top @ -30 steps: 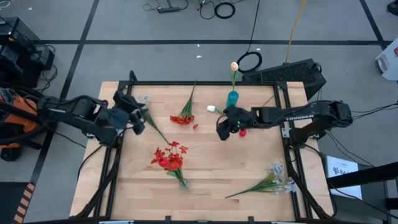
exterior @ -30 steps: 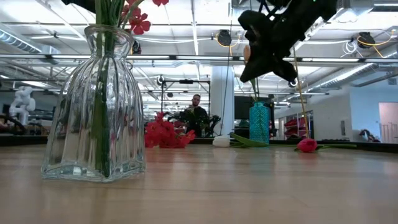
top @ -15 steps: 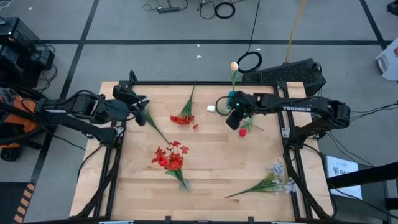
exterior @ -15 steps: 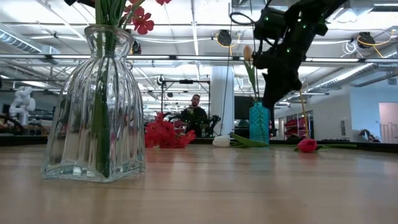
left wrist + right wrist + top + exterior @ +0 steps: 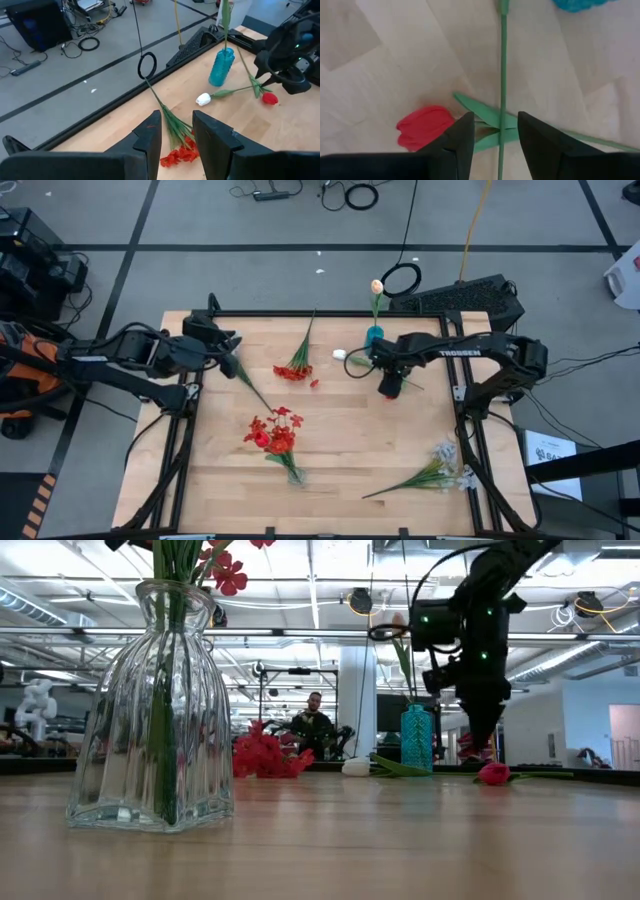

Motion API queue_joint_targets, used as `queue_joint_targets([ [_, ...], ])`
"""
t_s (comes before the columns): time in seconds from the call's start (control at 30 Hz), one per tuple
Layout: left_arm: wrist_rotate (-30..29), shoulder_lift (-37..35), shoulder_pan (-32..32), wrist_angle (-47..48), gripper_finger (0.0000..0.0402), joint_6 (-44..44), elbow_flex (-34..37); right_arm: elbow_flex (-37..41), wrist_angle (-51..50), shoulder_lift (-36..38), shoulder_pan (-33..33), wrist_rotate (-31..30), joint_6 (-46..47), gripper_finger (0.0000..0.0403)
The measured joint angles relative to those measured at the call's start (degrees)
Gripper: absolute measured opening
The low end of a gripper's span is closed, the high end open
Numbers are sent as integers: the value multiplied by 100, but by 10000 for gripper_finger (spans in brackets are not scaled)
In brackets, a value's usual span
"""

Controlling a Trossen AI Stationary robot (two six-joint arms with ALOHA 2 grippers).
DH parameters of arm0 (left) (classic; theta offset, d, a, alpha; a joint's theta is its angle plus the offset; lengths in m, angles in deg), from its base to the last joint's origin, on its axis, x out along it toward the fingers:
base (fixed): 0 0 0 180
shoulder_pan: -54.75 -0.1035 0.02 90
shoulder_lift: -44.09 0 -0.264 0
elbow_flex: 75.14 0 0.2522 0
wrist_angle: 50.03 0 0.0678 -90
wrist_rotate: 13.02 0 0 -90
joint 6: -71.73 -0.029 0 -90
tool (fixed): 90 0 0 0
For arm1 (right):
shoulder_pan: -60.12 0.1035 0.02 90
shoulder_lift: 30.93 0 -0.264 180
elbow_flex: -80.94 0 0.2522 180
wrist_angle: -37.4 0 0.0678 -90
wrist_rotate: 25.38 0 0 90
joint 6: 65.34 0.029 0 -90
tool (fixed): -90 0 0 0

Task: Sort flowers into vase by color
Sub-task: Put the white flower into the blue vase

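Note:
A red rosebud point(image 5: 422, 129) lies on the wooden table point(image 5: 350, 440), right of the teal vase point(image 5: 374, 337) that holds a cream tulip point(image 5: 377, 285). My right gripper point(image 5: 495, 120) points down, open, just above the bud's green stalk point(image 5: 503, 60), one finger on each side of the white tulip's stalk. In the low view the right gripper point(image 5: 483, 745) hangs close over the rosebud point(image 5: 493, 773). My left gripper point(image 5: 176, 120) is open, held high over the table's far left. A clear glass vase point(image 5: 155, 710) holds red flowers point(image 5: 272, 435).
A white tulip bud point(image 5: 340, 354) lies left of the teal vase. A red blossom cluster point(image 5: 293, 370) lies at the far middle and a pale spray point(image 5: 435, 472) near the right front. A long green stalk point(image 5: 255, 390) lies below my left gripper.
My right gripper has gone toward the table's right edge and down, from beside the teal vase to just over the red rosebud, and has tipped to point straight down. My left gripper has turned a little toward the far edge.

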Motion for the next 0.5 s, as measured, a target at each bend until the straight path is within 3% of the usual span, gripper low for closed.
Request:
queue_joint_targets([
  [0.3,-2,137,0,14,115,146,0,948,1156,4,-428,475,82,143],
  [0.5,0,300,0,11,115,152,0,1133,1691,9,-498,578,343,134],
])
